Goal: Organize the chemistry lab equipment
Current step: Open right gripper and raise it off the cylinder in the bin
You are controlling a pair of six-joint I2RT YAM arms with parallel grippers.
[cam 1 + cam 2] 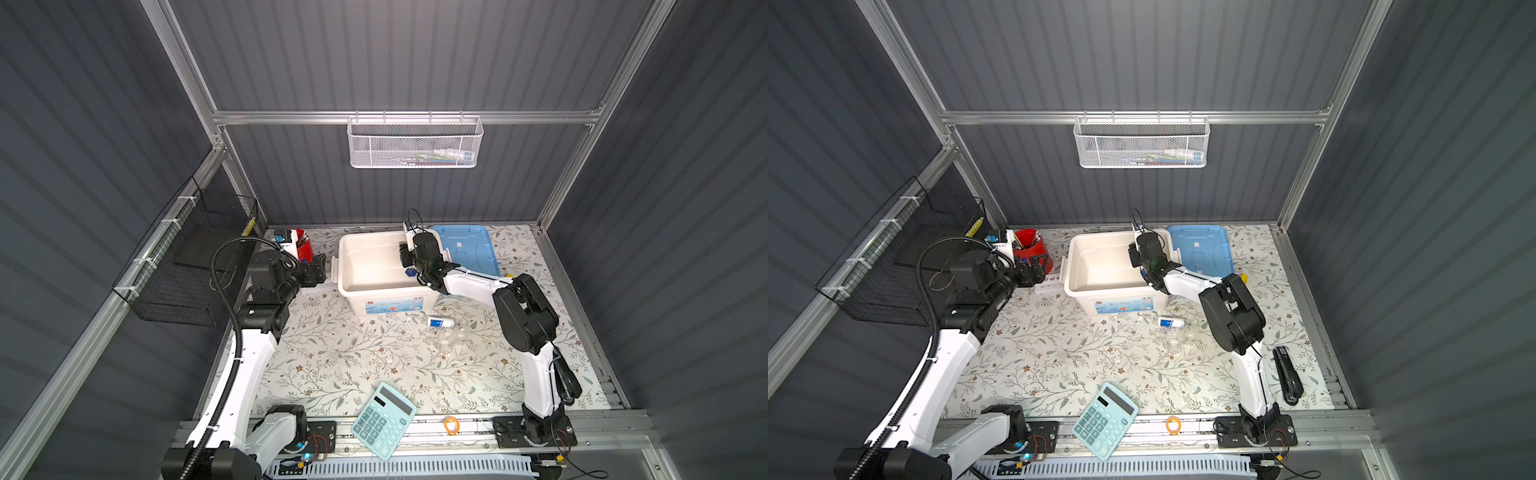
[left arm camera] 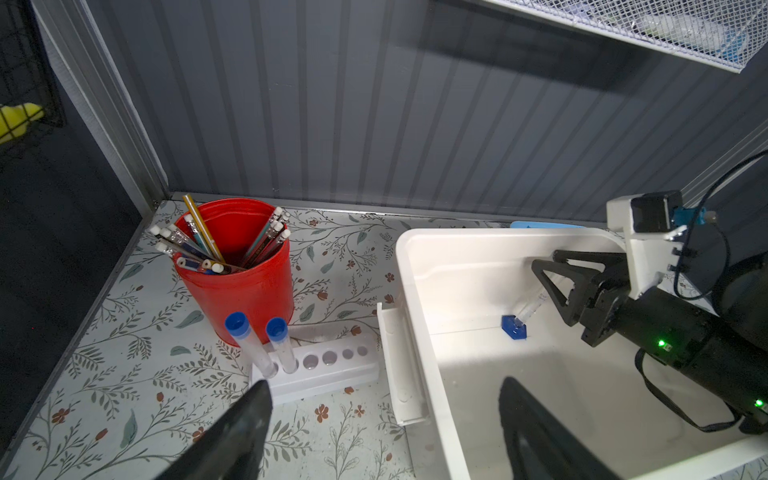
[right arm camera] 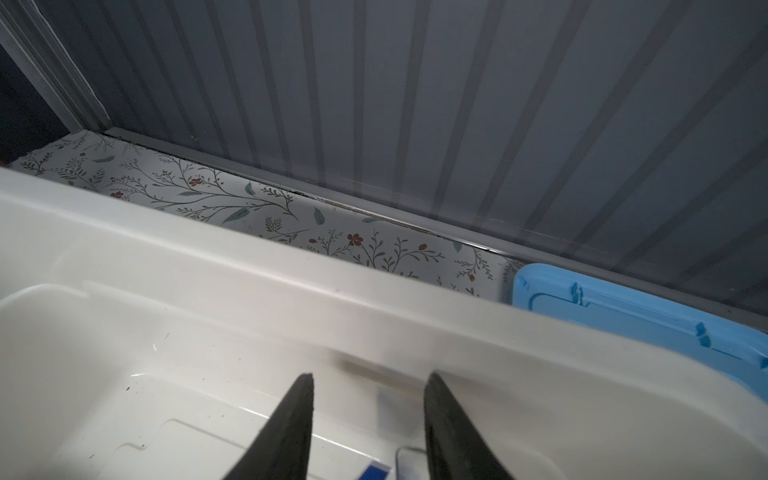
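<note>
My right gripper [image 2: 548, 270] reaches into the white bin [image 2: 415, 299] and is open [image 3: 370, 382]. Below its fingers, a slim clear cylinder on a blue hexagonal foot [image 2: 514, 328] lies tilted on the bin floor; the foot [image 1: 410, 272] also shows in a top view. Two blue-capped test tubes [image 2: 245, 345] [image 2: 282, 345] stand in a white rack [image 2: 332, 370]. My left gripper [image 2: 384, 390] is open and empty between the rack and the bin's left wall [image 1: 318, 270]. A blue-white labelled beaker [image 1: 440, 322] and clear flasks [image 1: 446, 343] lie in front of the bin.
A red cup of pens [image 2: 241, 282] stands behind the rack. The blue lid [image 1: 465, 245] lies right of the bin. A teal calculator [image 1: 384, 419] and orange ring [image 1: 451, 424] sit at the front edge, with a black stapler [image 1: 1287, 374] on the right.
</note>
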